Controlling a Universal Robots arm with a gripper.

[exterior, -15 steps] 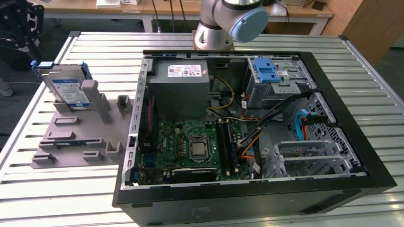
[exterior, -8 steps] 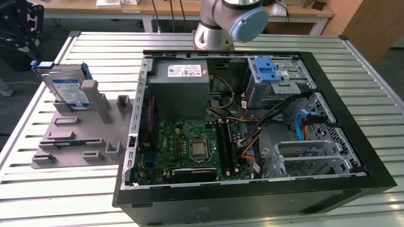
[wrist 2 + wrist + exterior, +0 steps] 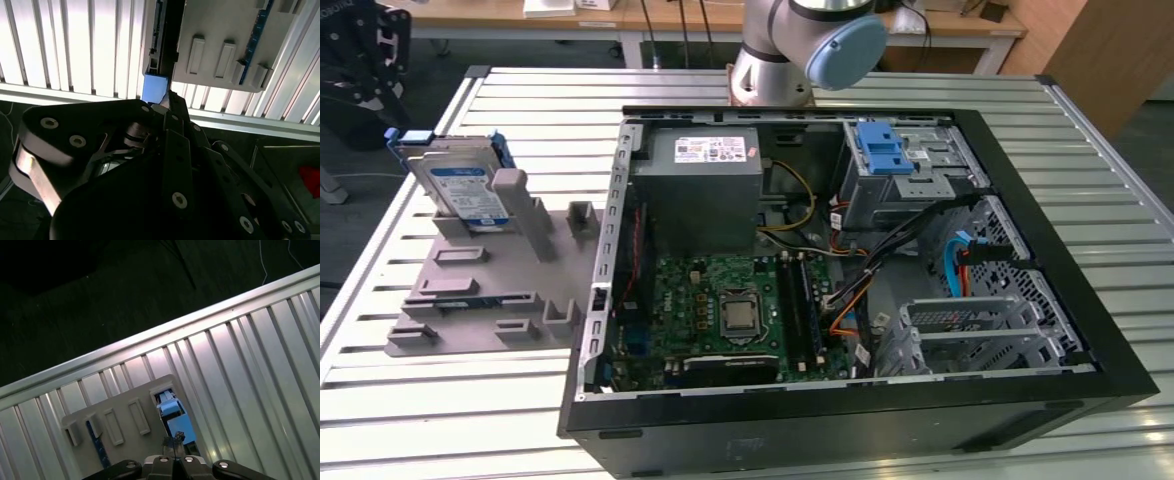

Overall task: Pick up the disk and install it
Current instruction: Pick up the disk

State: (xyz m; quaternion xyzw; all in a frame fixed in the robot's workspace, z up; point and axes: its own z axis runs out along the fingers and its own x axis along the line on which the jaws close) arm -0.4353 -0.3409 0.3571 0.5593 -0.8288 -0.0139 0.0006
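- The disk (image 3: 454, 185), a flat silver-metal hard drive with a blue-and-white label and a blue plastic carrier frame, stands upright on its edge. It sits in a slot at the far end of the grey plastic holder plate (image 3: 480, 300), on the exterior view's left.
- The holder lies on the slatted metal table (image 3: 454, 420), just beside the open black computer case (image 3: 854, 435). That case lies on its side to the exterior view's right.
- By my reading the task is at its start. The disk is not yet lifted from the holder, and nothing of the install is done.
- Inside the case, the grey metal drive cage (image 3: 914, 175) at the far right carries a blue ridged plastic clip (image 3: 883, 150) but no drive.
- In the second wrist view, the black gripper (image 3: 169, 102) hangs right over the blue end of the disk's carrier, very near it. I cannot tell whether they touch.
- The gripper is shut, with nothing in it.
- The exterior view gives the whole layout, with the disk's label face, the case interior and the cage.
- Both wrist views show the disk edge-on from above against the holder's ribs, and how closely the gripper lines up with it.
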